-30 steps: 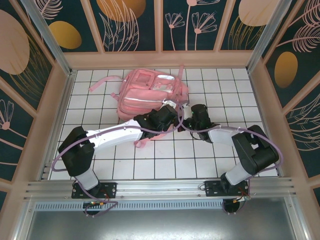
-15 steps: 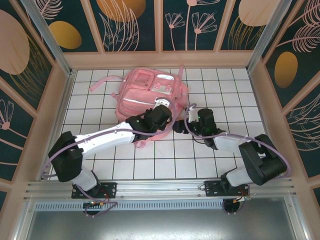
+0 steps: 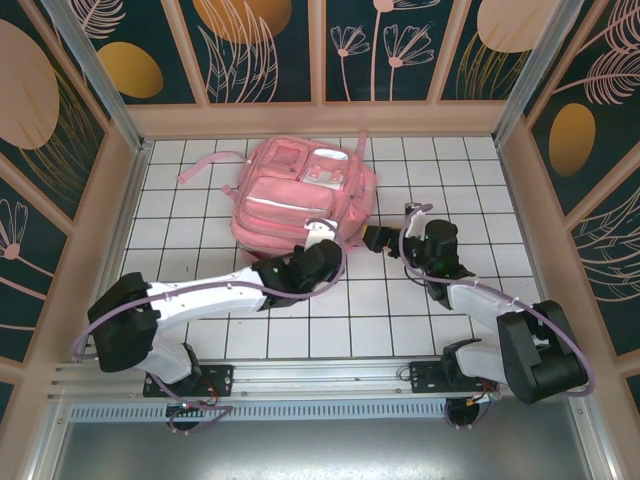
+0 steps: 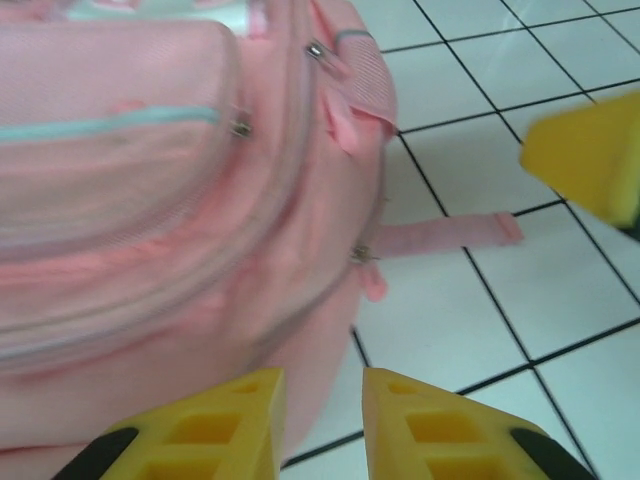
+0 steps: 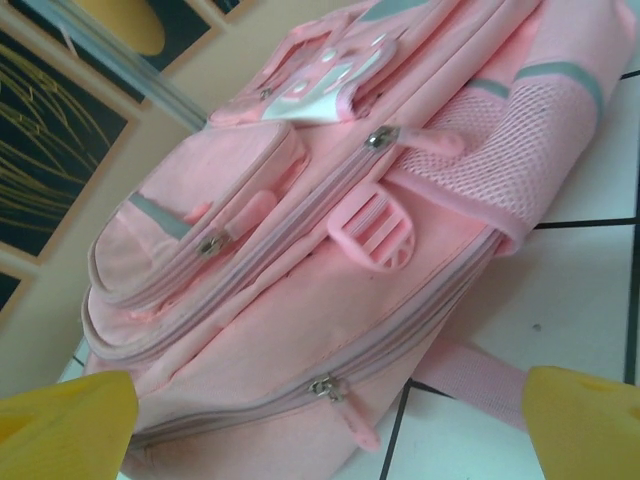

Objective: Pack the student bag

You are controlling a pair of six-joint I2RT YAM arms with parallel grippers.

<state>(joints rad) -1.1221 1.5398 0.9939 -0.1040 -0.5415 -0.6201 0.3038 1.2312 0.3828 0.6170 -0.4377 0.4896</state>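
Note:
The student bag, a light-pink backpack, lies flat at the back middle of the white tiled table. My left gripper hovers just off its near right corner. In the left wrist view the yellow fingers stand a little apart with nothing between them, below the bag and a pink zip pull. My right gripper is to the right of that corner, open wide. Its fingertips frame the bag's side, where a zip slider sits near the corner.
A pink strap trails from the bag's corner across the tiles between the two grippers. Another strap lies out to the bag's left. Wooden walls close in the table at the back and sides.
Both grippers were shut close together at the bag's near right corner. They have opened and drawn away from it, the left toward the near side, the right out to the right.

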